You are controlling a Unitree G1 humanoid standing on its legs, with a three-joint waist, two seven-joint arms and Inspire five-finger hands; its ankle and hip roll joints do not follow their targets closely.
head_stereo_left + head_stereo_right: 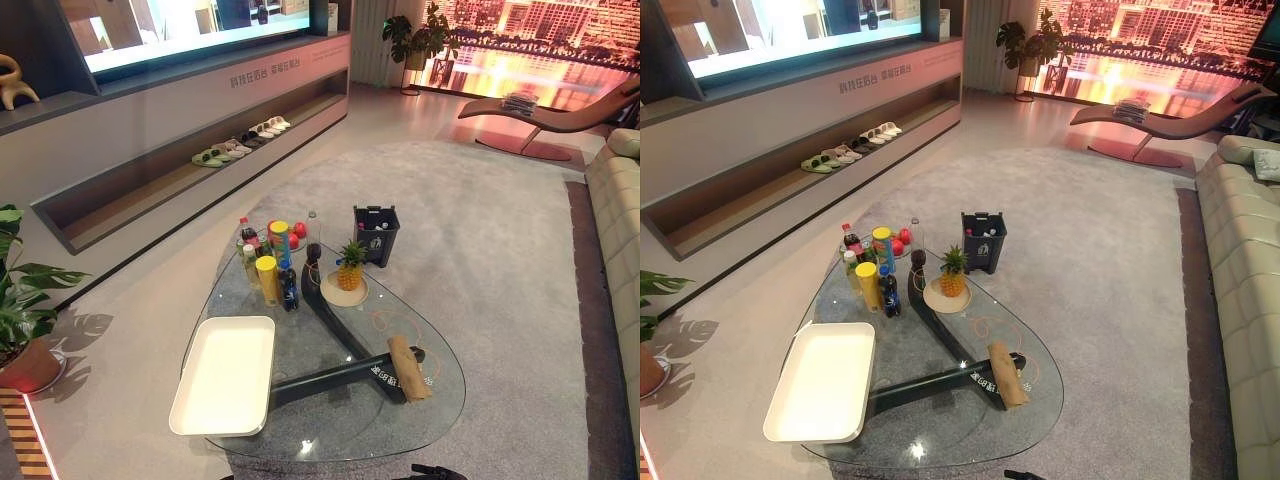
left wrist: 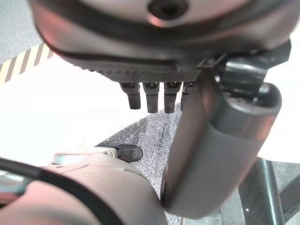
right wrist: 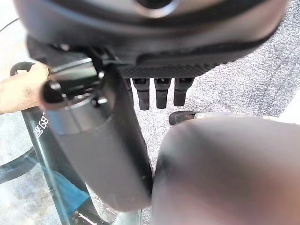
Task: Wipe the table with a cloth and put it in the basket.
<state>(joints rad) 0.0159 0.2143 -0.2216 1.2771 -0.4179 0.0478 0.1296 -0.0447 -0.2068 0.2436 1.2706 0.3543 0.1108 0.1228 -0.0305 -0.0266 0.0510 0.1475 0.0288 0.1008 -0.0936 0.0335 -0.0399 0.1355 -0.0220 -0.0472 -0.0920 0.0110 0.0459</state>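
Observation:
A rolled tan cloth [image 1: 409,367] lies on the near right part of the glass table [image 1: 330,435], over the dark table frame. The right wrist view also catches the cloth [image 3: 18,89] on the glass. A dark basket [image 1: 376,234] with things inside stands on the carpet beyond the table's far edge. My left hand [image 2: 152,96] hangs with straight fingers and holds nothing. My right hand [image 3: 157,93] hangs the same way, close to the table's near right edge, empty.
A white tray [image 1: 224,375] fills the table's near left. Bottles and cans [image 1: 268,262], red apples [image 1: 297,233] and a pineapple on a plate [image 1: 349,270] crowd the far end. A sofa [image 1: 620,240] lines the right, a potted plant [image 1: 20,300] the left.

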